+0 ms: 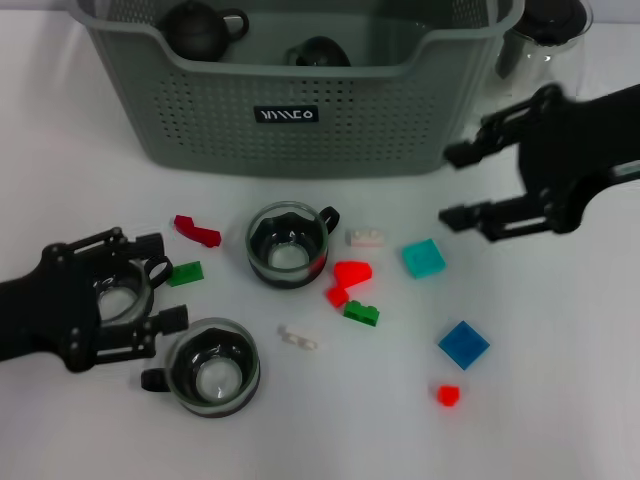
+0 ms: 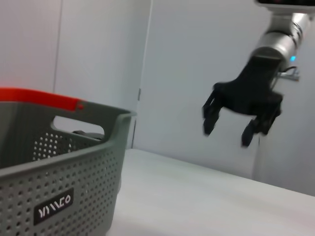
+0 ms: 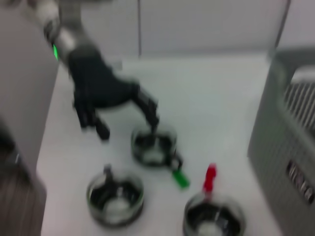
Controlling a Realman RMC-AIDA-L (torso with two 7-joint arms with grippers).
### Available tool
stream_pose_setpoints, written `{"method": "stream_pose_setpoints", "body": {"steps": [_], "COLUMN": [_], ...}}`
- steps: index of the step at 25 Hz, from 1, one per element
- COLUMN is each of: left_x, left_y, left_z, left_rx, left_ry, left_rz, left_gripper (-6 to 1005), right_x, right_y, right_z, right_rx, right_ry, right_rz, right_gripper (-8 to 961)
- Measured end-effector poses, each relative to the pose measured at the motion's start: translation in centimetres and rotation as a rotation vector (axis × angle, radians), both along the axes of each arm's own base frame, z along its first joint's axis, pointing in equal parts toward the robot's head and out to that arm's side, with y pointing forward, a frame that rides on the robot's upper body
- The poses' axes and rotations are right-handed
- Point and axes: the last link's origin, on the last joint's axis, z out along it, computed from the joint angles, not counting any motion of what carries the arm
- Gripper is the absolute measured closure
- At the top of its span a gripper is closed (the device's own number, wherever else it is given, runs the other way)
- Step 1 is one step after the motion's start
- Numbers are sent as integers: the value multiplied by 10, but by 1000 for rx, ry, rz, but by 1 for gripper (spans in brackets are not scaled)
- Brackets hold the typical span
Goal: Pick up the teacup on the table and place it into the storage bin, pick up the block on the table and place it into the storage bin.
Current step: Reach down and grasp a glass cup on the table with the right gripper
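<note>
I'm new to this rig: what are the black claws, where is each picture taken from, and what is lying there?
The black claws are a two-armed robot's grippers. The head view looks down on the white table; the other two pictures come from wrist cameras. The left gripper, open, straddles a clear glass teacup. The right gripper, open and empty, hangs beside the grey-green perforated storage bin, which already contains dark teaware. Two more glass teacups and small coloured blocks, like the teal one, lie loose.
</note>
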Motion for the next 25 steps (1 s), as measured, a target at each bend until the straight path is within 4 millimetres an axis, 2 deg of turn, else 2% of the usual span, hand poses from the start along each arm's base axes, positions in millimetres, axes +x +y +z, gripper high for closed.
{"method": "stream_pose_setpoints", "body": {"steps": [6, 12, 17, 25], "left_x": [-3, -3, -3, -3], "left_y": [-5, -6, -6, -6], "left_z": [-2, -2, -2, -3], "left_rx": [0, 11, 12, 14], "left_ry": [-2, -14, -12, -16], "left_rz": [19, 24, 23, 25], "left_gripper": [155, 155, 155, 155], "right_x": [-30, -51, -52, -42], "right_y": [10, 7, 7, 12], "right_z": [-40, -89, -128, -160], "right_rx": [-74, -101, -72, -58], "right_ry": [-241, -342, -345, -274], "right_rz": [54, 197, 290, 302], "right_gripper": [347, 348, 348, 347]}}
